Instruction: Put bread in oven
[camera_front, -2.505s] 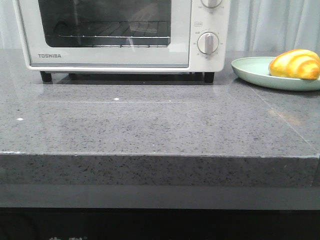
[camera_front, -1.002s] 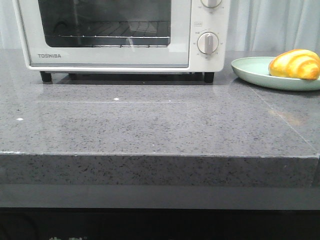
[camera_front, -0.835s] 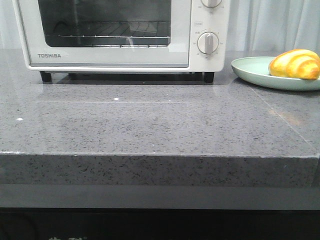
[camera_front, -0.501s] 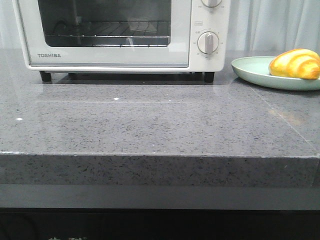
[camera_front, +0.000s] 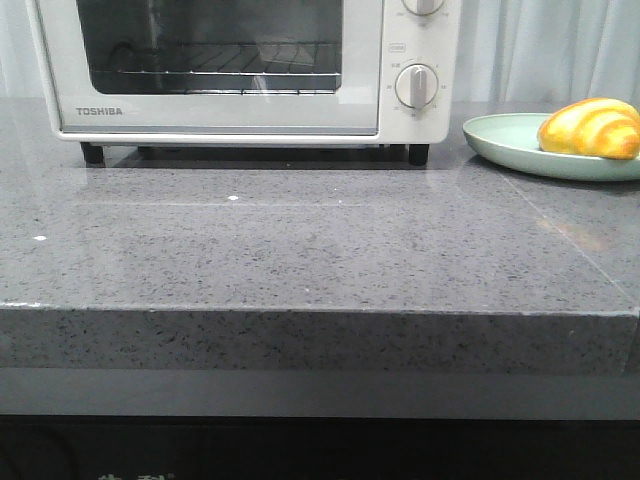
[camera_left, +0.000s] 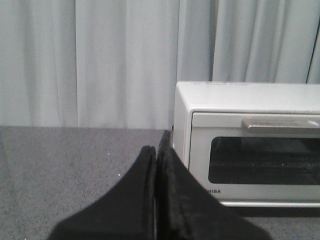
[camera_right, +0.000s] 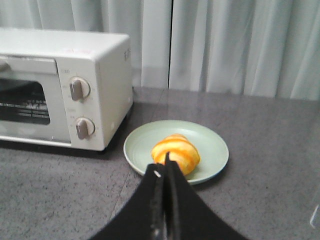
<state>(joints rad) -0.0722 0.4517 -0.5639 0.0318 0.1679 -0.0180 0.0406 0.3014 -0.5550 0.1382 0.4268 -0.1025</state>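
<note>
The bread (camera_front: 591, 128), a glossy golden-yellow croissant roll, lies on a pale green plate (camera_front: 500, 140) at the counter's right. It also shows in the right wrist view (camera_right: 179, 151) on the plate (camera_right: 212, 145). The white Toshiba oven (camera_front: 230, 115) stands at the back left with its door closed; it also shows in the left wrist view (camera_left: 250, 150) and the right wrist view (camera_right: 60, 110). My left gripper (camera_left: 157, 142) is shut and empty, short of the oven's left corner. My right gripper (camera_right: 164, 162) is shut and empty, short of the bread. Neither gripper shows in the front view.
The grey speckled stone counter (camera_front: 300, 250) has its front edge near me. White curtains (camera_left: 100, 60) hang behind the counter. The oven's dials (camera_front: 416, 86) face forward, between the glass door and the plate.
</note>
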